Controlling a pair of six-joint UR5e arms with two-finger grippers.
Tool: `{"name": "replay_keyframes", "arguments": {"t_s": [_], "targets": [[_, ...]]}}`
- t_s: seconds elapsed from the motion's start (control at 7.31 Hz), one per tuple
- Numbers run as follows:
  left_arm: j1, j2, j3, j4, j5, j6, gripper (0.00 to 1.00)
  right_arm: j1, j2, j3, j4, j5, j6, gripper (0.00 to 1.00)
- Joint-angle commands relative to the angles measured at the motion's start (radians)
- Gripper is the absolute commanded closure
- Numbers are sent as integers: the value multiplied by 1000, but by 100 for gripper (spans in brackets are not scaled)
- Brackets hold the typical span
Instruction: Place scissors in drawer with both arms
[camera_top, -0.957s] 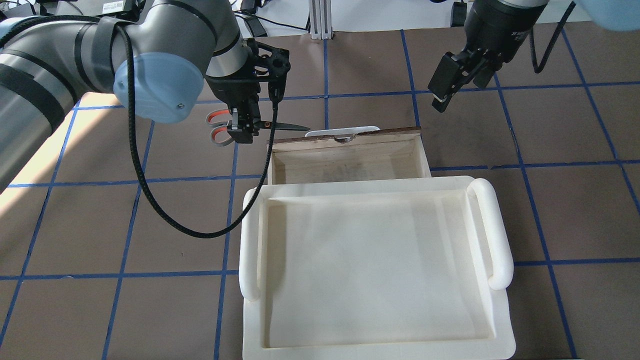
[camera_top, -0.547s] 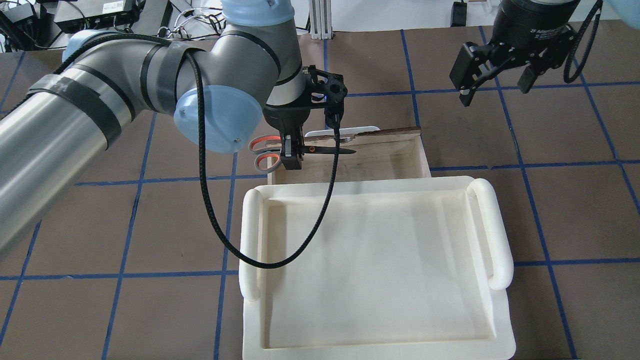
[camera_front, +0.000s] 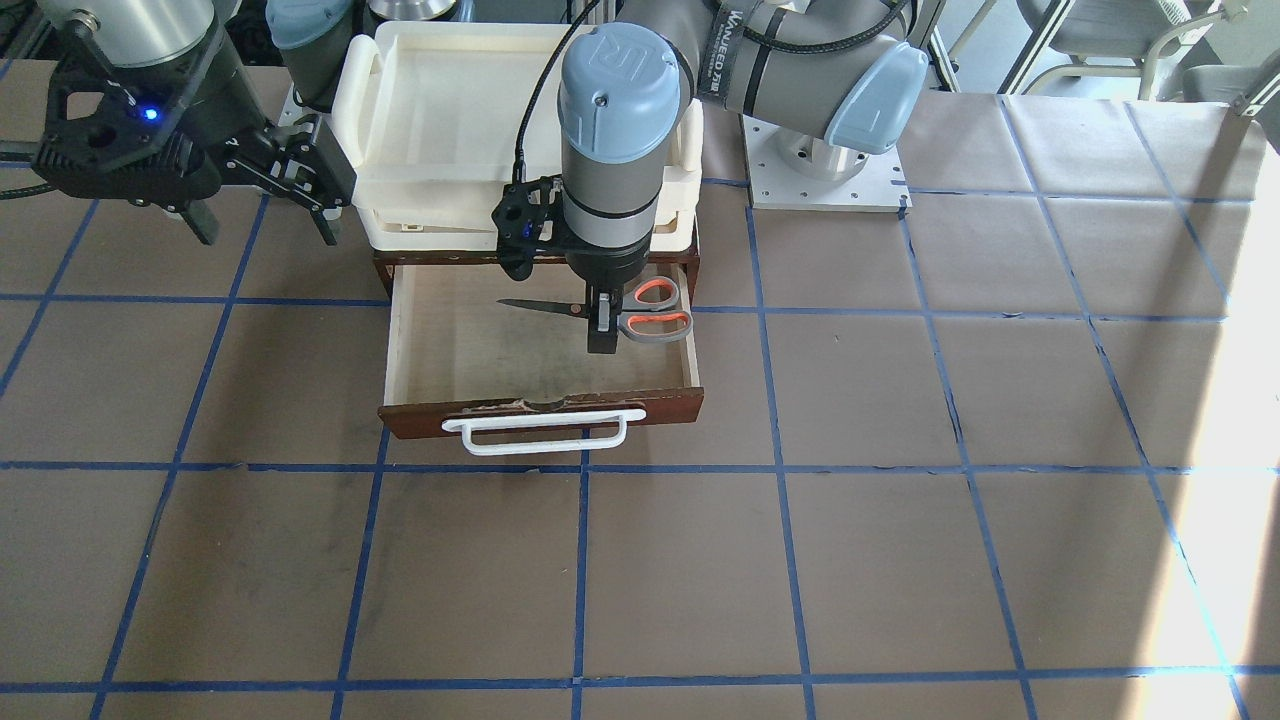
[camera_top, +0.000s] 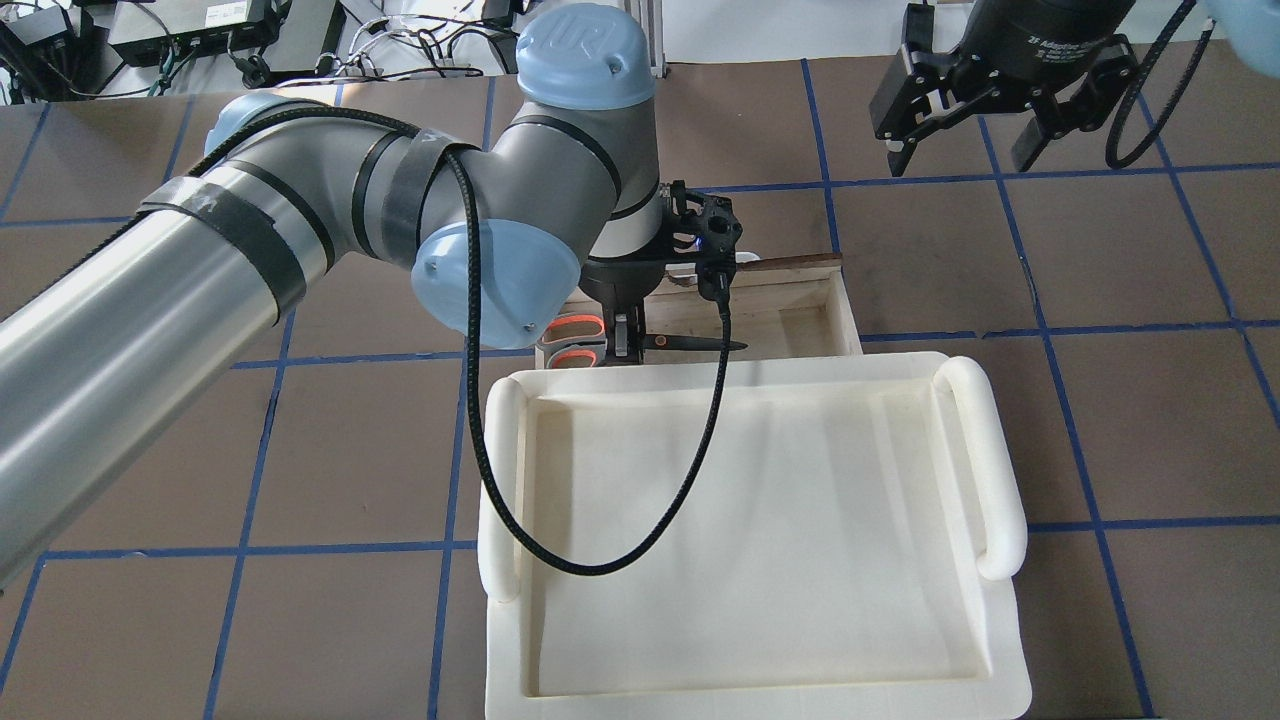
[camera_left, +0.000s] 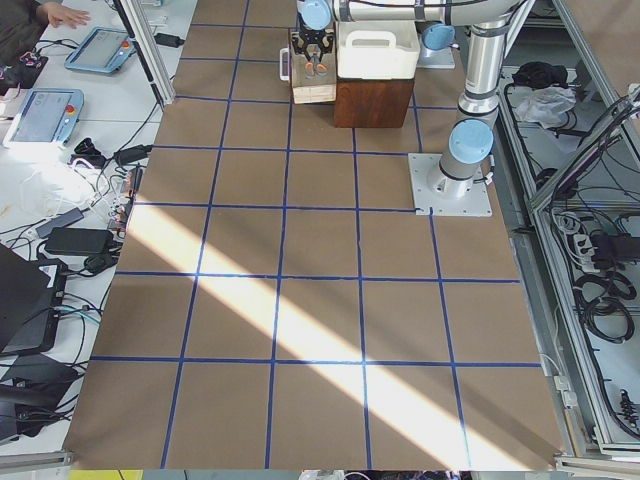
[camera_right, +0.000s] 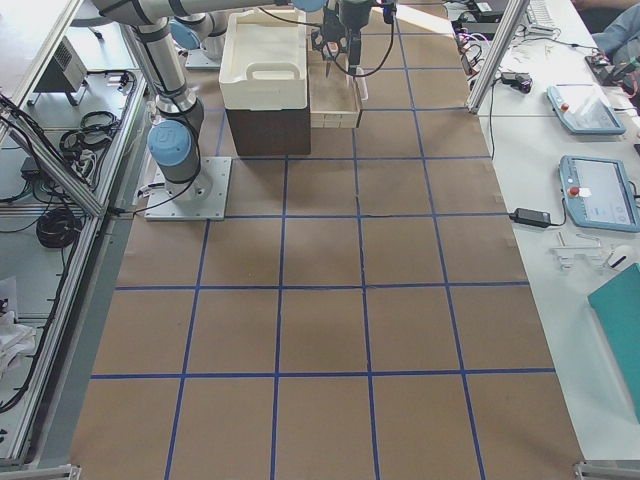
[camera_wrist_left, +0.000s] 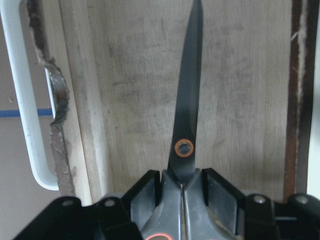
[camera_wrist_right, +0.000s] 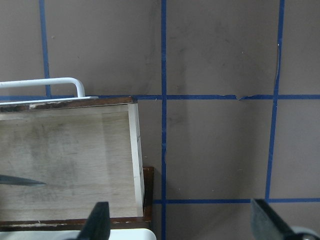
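My left gripper (camera_front: 603, 335) is shut on the scissors (camera_front: 545, 306) near the pivot and holds them level over the open drawer (camera_front: 450, 350). In the overhead view the gripper (camera_top: 622, 345) is at the drawer's (camera_top: 800, 320) left end, and the scissors' (camera_top: 700, 343) blades point right. The left wrist view shows the blade (camera_wrist_left: 187, 115) over the pale plywood bottom (camera_wrist_left: 130, 100), between my fingers (camera_wrist_left: 150, 195). My right gripper (camera_top: 960, 150) is open and empty above the table, beyond the drawer's right end. It also shows in the front-facing view (camera_front: 262, 215).
A cream-white plastic tray (camera_top: 985, 470) sits on the dark cabinet (camera_left: 372, 100) above the drawer. The drawer's white bar handle (camera_front: 540, 435) faces away from the robot. The brown table carries a grid of blue tape. The arm's base plate (camera_front: 825, 165) is beside the cabinet.
My left arm has carried the scissors rightward, from beside the drawer's left end to over its inside. My right gripper has turned and drawn back, away from the drawer.
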Motion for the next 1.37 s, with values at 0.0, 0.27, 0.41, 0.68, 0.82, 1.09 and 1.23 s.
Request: {"name": "replay_keyframes", "arguments": {"t_s": [0.0,0.27,0.41,0.68,0.82,1.09,1.23], "targets": [[-1,-17,-10,11,-33,1,100,28,-29,45,-38,-1,8,0],[-1,-41,-10,14,-35,4,100,28,-31,51,-55,-4,8,0],[-1,-50,-10,15,-38,-1,100,28,-31,51,-55,-1,6,0],[-2,-56,-12,21,-58,-1,30,28,-31,51,-57,4,5,0],[-7,-54,-12,23,-56,-1,19,28,-27,51,-57,4,3,0],[-5,-30,-1,23,-59,-48,15,28,-26,53,-57,5,3,0],[5,-9,11,15,-60,-75,15,28,-26,53,-57,2,5,0]]}}
